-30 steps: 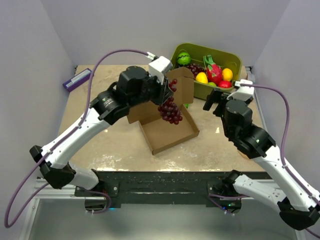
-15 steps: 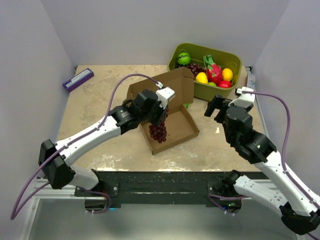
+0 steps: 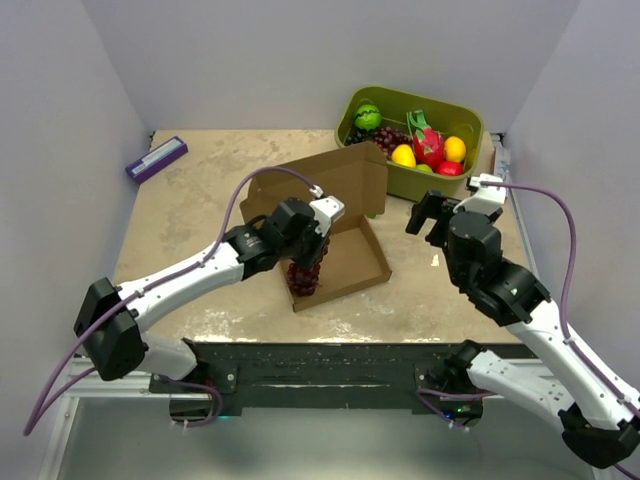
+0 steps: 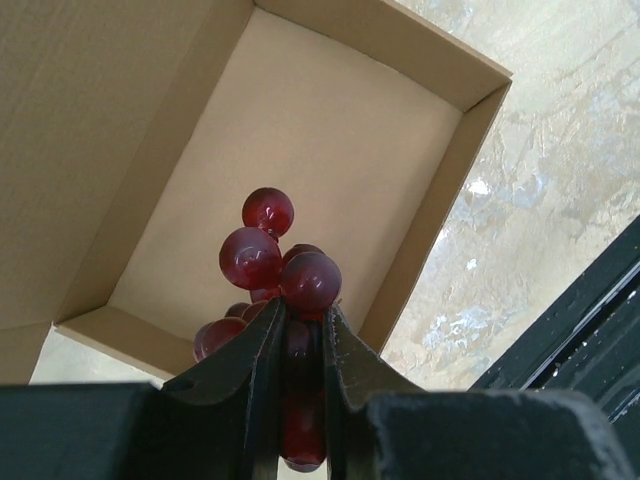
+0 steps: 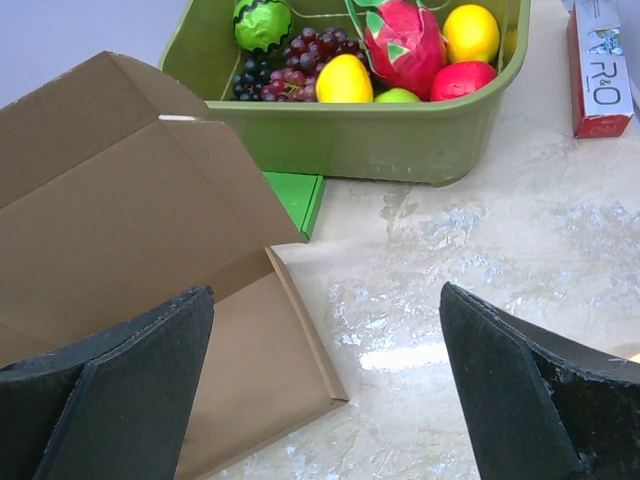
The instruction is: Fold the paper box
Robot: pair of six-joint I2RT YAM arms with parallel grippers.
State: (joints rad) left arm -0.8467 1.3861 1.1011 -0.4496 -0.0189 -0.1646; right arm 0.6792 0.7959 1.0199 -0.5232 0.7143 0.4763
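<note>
The brown paper box [image 3: 350,255] lies open in the middle of the table, its lid [image 3: 330,185] standing up at the back. It also shows in the left wrist view [image 4: 310,150] and the right wrist view [image 5: 130,260]. My left gripper [image 3: 308,262] is shut on a bunch of red grapes [image 4: 285,275] and holds it over the box's near left corner. The grapes [image 3: 304,278] hang low inside the tray. My right gripper [image 3: 432,212] is open and empty above the table, right of the box.
An olive-green bin [image 3: 415,140] of fruit stands at the back right, also in the right wrist view [image 5: 350,140]. A small flat green box [image 5: 297,198] lies between bin and lid. A red carton [image 5: 600,65] lies right of the bin. A purple box [image 3: 156,158] lies back left.
My left gripper has carried the grapes from up beside the lid down and toward the near left corner of the box. The lid has tilted. The right arm has barely moved.
</note>
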